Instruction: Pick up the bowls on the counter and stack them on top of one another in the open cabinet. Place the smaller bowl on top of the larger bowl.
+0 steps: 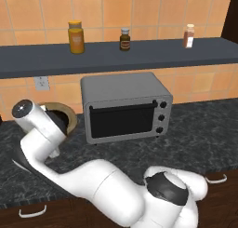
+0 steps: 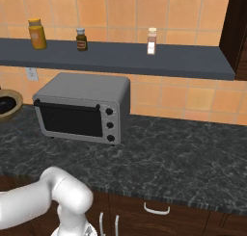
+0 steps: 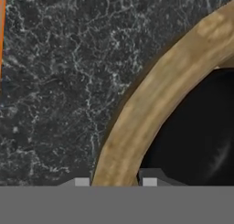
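Note:
A tan wooden bowl (image 1: 71, 113) with a thick rim sits on the black marbled counter (image 1: 200, 134) near the tiled wall, left of the toaster oven. It also shows at the far left edge of the right base view (image 2: 10, 103). My arm reaches left and down onto it. In the hand view the gripper (image 3: 115, 182) straddles the bowl's rim (image 3: 151, 104), one fingertip (image 3: 82, 182) outside and the other inside, not yet pressed against the wood. The bowl's inside looks dark from here.
A grey toaster oven (image 1: 125, 106) stands just right of the bowl. Above runs a dark grey shelf (image 1: 139, 55) carrying three jars: an orange one (image 1: 76, 37), a brown one (image 1: 124, 39) and a reddish one (image 1: 188, 36). A dark cabinet side (image 2: 236, 28) rises at far right.

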